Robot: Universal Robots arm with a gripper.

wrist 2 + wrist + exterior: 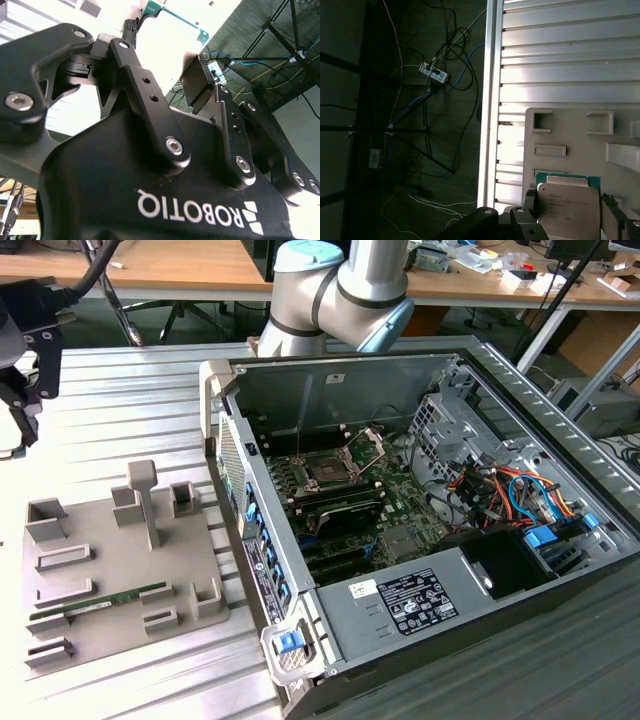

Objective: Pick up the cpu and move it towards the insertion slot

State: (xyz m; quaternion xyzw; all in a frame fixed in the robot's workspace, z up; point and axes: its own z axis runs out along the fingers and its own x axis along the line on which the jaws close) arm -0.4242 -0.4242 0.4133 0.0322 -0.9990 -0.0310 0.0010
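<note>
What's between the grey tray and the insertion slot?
In the exterior view, the computer case's side wall stands between the grey tray and the insertion slot.

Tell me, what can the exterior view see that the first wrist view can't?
Exterior view's extras: the open computer case with the insertion slot inside, and a green memory stick lying on the tray. First wrist view's extras: the cpu, plus a power strip and loose cables. Shared: the gray holder tray and the ribbed metal table.
</note>
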